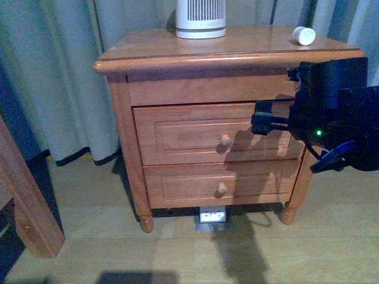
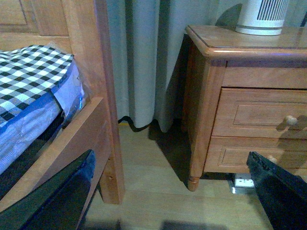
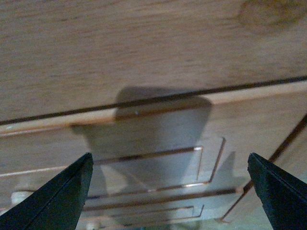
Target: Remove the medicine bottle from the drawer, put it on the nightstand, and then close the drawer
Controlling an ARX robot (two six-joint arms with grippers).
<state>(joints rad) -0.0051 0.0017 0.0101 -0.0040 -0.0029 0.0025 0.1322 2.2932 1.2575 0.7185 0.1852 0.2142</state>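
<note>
Orange-brown wood fills the front view: the nightstand (image 1: 177, 59) stands against grey curtains (image 1: 53, 77), both of its drawers pushed in flush. The upper drawer (image 1: 195, 133) shows its round knob (image 1: 225, 140), with the shorter lower drawer (image 1: 201, 186) beneath it. On the flat top, the medicine bottle (image 1: 304, 36) lies on its side near the right rear corner, well apart from the white ribbed device (image 1: 201, 18) standing at the back.

The right gripper (image 1: 263, 118) hovers just in front of the upper drawer's right end, not touching the knob; in the right wrist view its two fingers (image 3: 57, 201) are spread wide with nothing between them. The left gripper (image 2: 168, 201) also stands wide apart and empty, low beside the wooden bed frame (image 2: 100, 96) and its checked bedding (image 2: 29, 76).
</note>
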